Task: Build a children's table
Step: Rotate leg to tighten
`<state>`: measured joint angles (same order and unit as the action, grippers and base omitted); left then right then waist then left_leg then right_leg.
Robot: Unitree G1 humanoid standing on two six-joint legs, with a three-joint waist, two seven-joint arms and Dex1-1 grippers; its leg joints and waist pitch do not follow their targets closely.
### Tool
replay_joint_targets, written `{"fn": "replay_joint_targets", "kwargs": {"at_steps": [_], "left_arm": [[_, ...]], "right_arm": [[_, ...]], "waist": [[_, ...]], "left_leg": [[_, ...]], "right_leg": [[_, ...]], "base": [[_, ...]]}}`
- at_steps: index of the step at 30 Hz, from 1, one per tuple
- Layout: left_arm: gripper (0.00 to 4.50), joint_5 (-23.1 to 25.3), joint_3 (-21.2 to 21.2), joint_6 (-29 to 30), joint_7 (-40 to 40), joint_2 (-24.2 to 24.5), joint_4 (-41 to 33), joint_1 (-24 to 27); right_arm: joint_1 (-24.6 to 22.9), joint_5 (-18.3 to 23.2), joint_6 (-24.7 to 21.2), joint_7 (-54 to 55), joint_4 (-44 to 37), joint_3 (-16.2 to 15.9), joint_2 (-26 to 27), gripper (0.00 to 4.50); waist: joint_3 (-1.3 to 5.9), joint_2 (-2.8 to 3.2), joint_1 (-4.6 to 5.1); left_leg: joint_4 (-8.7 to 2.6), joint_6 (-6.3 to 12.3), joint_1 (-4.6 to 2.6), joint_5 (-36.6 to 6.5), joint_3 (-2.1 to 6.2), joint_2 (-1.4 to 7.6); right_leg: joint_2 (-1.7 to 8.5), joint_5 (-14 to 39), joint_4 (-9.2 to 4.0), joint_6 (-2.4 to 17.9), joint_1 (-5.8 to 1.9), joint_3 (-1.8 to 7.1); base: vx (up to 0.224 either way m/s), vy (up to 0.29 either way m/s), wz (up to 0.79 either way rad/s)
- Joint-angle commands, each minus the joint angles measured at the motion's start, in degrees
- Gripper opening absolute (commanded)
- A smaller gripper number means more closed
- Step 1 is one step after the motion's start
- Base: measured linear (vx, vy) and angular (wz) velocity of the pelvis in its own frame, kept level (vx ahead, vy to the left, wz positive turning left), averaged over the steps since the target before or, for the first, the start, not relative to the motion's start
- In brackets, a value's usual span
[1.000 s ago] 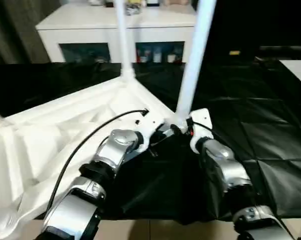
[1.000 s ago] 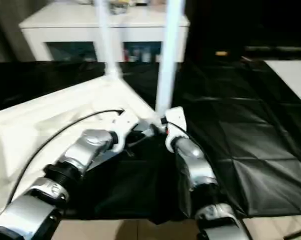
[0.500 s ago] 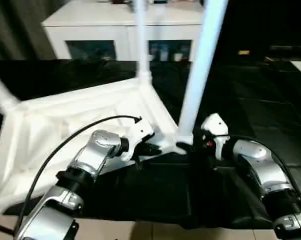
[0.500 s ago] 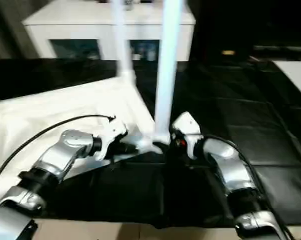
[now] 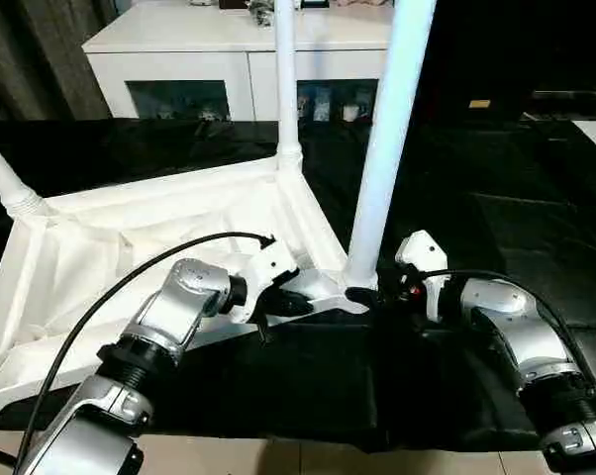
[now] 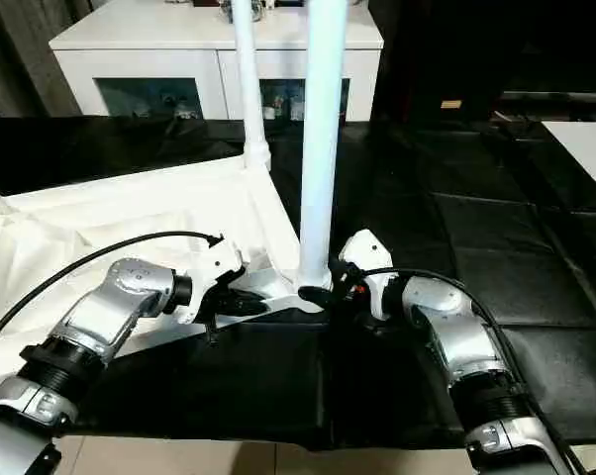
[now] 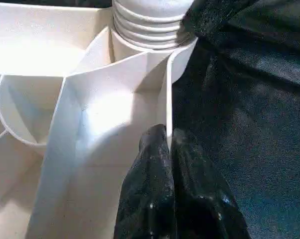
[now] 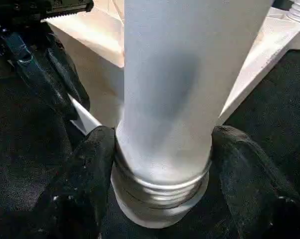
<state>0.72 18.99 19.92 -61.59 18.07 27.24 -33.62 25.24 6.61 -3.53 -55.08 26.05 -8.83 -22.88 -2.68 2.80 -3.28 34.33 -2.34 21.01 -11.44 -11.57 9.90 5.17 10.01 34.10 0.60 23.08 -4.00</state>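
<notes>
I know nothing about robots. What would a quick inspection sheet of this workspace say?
Surface: black sheet under everything.
Job's things: upside-down white table top; near leg and far leg stand upright in corner sockets.
Clutter: nothing seen.
Claws: left claw pinches the top's rim, shut; right claw straddles the near leg's base.
Cables: black cable along the left arm.
Surroundings: white cabinet behind.

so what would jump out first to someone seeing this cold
A white tabletop lies upside down on black sheeting, with a tall white leg rising from its near corner at the centre. The right gripper straddles that leg's ribbed base, one finger each side, while the left gripper pinches the tabletop's thin rim just beside it. A white cabinet stands behind.
</notes>
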Motion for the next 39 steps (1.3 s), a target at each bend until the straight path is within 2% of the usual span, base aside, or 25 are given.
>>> {"fn": "replay_joint_targets", "kwargs": {"at_steps": [1, 3, 5, 6, 7, 9, 14, 15, 16, 18, 19, 20, 22, 23, 24, 26, 29, 32, 33, 35, 38, 39], "left_arm": [[0.00, 0.65, 2.16, 1.74, -0.72, 0.40, 0.60, 1.72], [0.00, 0.66, 2.11, 1.72, -0.64, 0.37, 0.60, 1.75], [0.00, 0.28, 0.72, 1.38, 1.58, -0.91, 1.71, 1.33], [0.00, 0.28, 0.72, 1.38, 1.58, -0.91, 1.71, 1.33], [0.00, -0.10, -0.51, 1.59, 3.72, -2.05, 2.50, 0.94], [0.00, -0.03, -0.96, 1.45, 4.92, -2.56, 3.08, 0.69], [0.00, 0.10, -5.39, 0.26, 17.44, -8.16, 9.53, -2.29], [0.00, 0.10, -5.39, 0.26, 17.44, -8.16, 9.53, -2.29], [0.00, 0.02, -6.69, -1.16, 21.42, -10.55, 12.08, -3.42], [0.00, -0.14, -7.10, -1.92, 22.41, -11.51, 13.04, -3.80], [0.00, -0.44, -7.40, -2.74, 22.91, -12.58, 13.94, -4.17], [0.00, -1.01, -7.69, -2.94, 22.85, -13.59, 14.51, -4.36], [0.00, -1.03, -7.39, -3.59, 22.72, -14.56, 15.33, -4.59], [0.00, -0.96, -7.40, -3.68, 22.91, -14.83, 15.79, -4.73], [0.00, -0.78, -7.24, -3.73, 22.94, -14.92, 16.18, -4.83], [0.00, -0.49, -7.13, -4.05, 23.28, -14.96, 16.83, -5.07], [0.00, -0.13, -6.59, -3.83, 21.64, -13.57, 16.85, -5.18], [0.00, 0.16, -6.16, -3.84, 20.02, -12.89, 16.38, -5.00], [0.00, 0.31, -5.63, -3.81, 18.52, -12.25, 15.80, -4.75], [0.00, 0.47, -3.52, -3.49, 13.08, -9.85, 12.66, -3.44], [0.00, 0.17, -1.86, -4.07, 8.01, -7.42, 9.75, -2.19], [0.00, 0.17, -1.86, -4.07, 8.01, -7.42, 9.75, -2.19]], "right_arm": [[0.24, -0.66, 0.48, -1.22, 0.71, -1.52, 0.10, 2.70], [0.02, -0.78, 0.55, -1.07, 0.74, -1.55, 0.17, 2.70], [-0.14, -0.29, -0.17, 4.25, 1.79, 0.56, 2.69, 2.70], [-0.14, -0.29, -0.17, 4.25, 1.79, 0.56, 2.69, 2.70], [0.14, 0.06, -1.86, 8.33, 2.69, 2.03, 4.51, 2.70], [0.17, -0.07, -2.16, 10.21, 2.96, 2.47, 5.32, 2.70], [1.08, -0.93, -5.51, 27.64, 5.61, 6.80, 12.72, 2.69], [1.08, -0.93, -5.51, 27.64, 5.61, 6.80, 12.72, 2.68], [1.89, -2.14, -4.87, 34.17, 7.19, 7.76, 15.63, 2.68], [2.29, -2.82, -4.47, 36.47, 7.84, 7.81, 16.70, 2.67], [2.81, -3.30, -4.15, 39.14, 8.56, 7.89, 18.04, 2.67], [3.37, -3.73, -4.31, 40.76, 9.25, 7.57, 19.18, 2.67], [4.09, -5.81, -5.37, 42.54, 10.18, 5.83, 20.08, 2.67], [4.29, -6.04, -5.06, 41.80, 10.52, 5.23, 20.42, 2.67], [4.36, -5.61, -4.72, 41.17, 10.53, 5.32, 20.85, 3.02], [4.53, -5.62, -4.37, 42.21, 10.47, 5.77, 21.17, 3.37], [4.92, -4.83, -4.11, 36.55, 8.36, 5.19, 18.68, 3.63], [4.97, -4.67, -4.26, 34.14, 7.62, 4.87, 17.15, 3.71], [4.80, -4.06, -4.27, 30.91, 6.81, 4.54, 15.75, 3.71], [3.38, -2.18, -3.29, 20.12, 3.64, 3.12, 10.68, 3.71], [1.67, -1.56, -1.09, 11.95, 1.24, 1.64, 5.72, 3.71], [1.67, -1.56, -1.09, 11.95, 1.24, 1.64, 5.72, 3.71]], "waist": [[3.39, -0.91, -0.17], [3.39, -0.94, -0.17], [3.39, -0.92, -0.10], [3.39, -0.92, -0.10], [3.32, -0.97, 0.17], [3.20, -0.94, 0.44], [3.22, -0.89, 0.77], [3.20, -0.86, 0.89], [3.29, -0.86, 0.84], [3.27, -0.90, 0.94], [3.26, -0.93, 1.01], [3.28, -0.80, 0.85], [3.30, -0.84, 1.01], [3.25, -0.87, 0.96], [3.25, -0.65, 0.95], [3.26, -0.72, 0.94], [3.25, -0.76, 0.82], [3.26, -0.55, 0.86], [3.37, -0.75, 0.79], [3.49, -0.72, 0.62], [3.68, -0.67, 0.26], [3.73, -0.72, 0.14]], "left_leg": [[-4.23, 4.95, -0.40, -11.02, 1.69, 3.38], [-4.26, 4.82, -0.43, -11.05, 1.71, 3.38], [-4.27, 4.73, -0.34, -10.73, 1.74, 3.34], [-4.27, 4.73, -0.34, -10.73, 1.74, 3.34], [-4.35, 4.25, -0.31, -11.24, 1.74, 3.28], [-4.54, 3.50, -0.37, -12.71, 1.86, 3.21], [-4.64, 1.85, -0.64, -14.45, 1.93, 3.03], [-4.79, 1.59, -0.65, -14.63, 1.99, 3.07], [-4.77, 1.56, -0.64, -14.65, 2.05, 3.04], [-4.75, 1.40, -0.64, -14.70, 1.97, 2.95], [-4.73, 1.77, -0.40, -14.41, 1.94, 2.82], [-4.74, 1.74, -0.69, -14.60, 1.95, 2.94], [-4.77, 1.90, -0.36, -14.01, 2.00, 2.86], [-4.78, 2.19, -0.43, -13.93, 1.91, 2.84], [-4.75, 2.26, -0.50, -14.20, 1.89, 2.83], [-4.77, 2.81, -0.36, -13.96, 1.92, 2.88], [-4.81, 2.94, -0.49, -14.74, 1.93, 2.91], [-4.84, 3.07, -0.30, -14.64, 1.99, 2.98], [-4.77, 3.22, -0.28, -13.96, 1.99, 2.98], [-4.54, 4.37, -0.22, -12.96, 1.89, 3.09], [-4.13, 6.56, -0.02, -9.43, 1.72, 3.17], [-4.09, 6.69, 0.06, -8.67, 1.74, 3.25]], "right_leg": [[3.80, 12.66, -3.91, 14.50, -2.83, 2.62], [3.80, 13.03, -3.96, 14.27, -2.80, 2.64], [3.79, 12.89, -3.91, 14.16, -2.77, 2.65], [3.79, 12.89, -3.91, 14.16, -2.77, 2.65], [3.77, 13.66, -4.03, 14.13, -2.73, 2.63], [3.76, 16.27, -4.34, 13.40, -2.70, 2.53], [3.75, 18.91, -4.77, 12.00, -2.39, 2.59], [3.69, 18.81, -4.78, 11.94, -2.26, 2.61], [3.71, 18.64, -4.72, 11.78, -2.42, 2.55], [3.75, 18.58, -4.83, 11.55, -2.27, 2.61], [3.83, 18.63, -4.93, 11.26, -2.30, 2.66], [3.87, 18.59, -4.98, 11.19, -2.21, 2.67], [3.80, 17.70, -4.77, 11.42, -2.37, 2.64], [3.79, 17.64, -4.90, 11.25, -2.33, 2.64], [3.79, 17.78, -4.87, 11.22, -2.27, 2.65], [3.86, 17.66, -4.90, 11.00, -2.43, 2.69], [3.82, 19.39, -5.08, 10.47, -2.46, 2.61], [3.83, 18.61, -4.98, 10.67, -2.51, 2.62], [3.77, 17.37, -4.83, 10.74, -2.70, 2.58], [3.88, 14.61, -4.55, 11.70, -2.86, 2.63], [3.93, 9.16, -3.91, 13.96, -2.95, 2.62], [3.97, 8.55, -3.80, 14.00, -3.07, 2.63]], "base": [[0.000, 0.000, 0.00], [0.000, 0.000, 0.00], [0.000, 0.000, 0.00], [0.000, 0.000, 0.00], [0.000, 0.000, 0.00], [0.000, 0.000, 0.00], [0.000, 0.000, 0.00], [0.000, 0.000, 0.00], [0.000, 0.000, 0.00], [0.000, 0.000, 0.00], [0.000, 0.000, 0.00], [0.000, 0.000, 0.00], [0.000, 0.000, 0.00], [0.000, 0.000, 0.00], [0.000, 0.000, 0.00], [0.000, 0.000, 0.00], [0.000, 0.000, 0.00], [0.000, 0.000, 0.00], [0.000, 0.000, 0.00], [0.000, 0.000, 0.00], [0.000, 0.000, 0.00], [0.000, 0.000, 0.00]]}}
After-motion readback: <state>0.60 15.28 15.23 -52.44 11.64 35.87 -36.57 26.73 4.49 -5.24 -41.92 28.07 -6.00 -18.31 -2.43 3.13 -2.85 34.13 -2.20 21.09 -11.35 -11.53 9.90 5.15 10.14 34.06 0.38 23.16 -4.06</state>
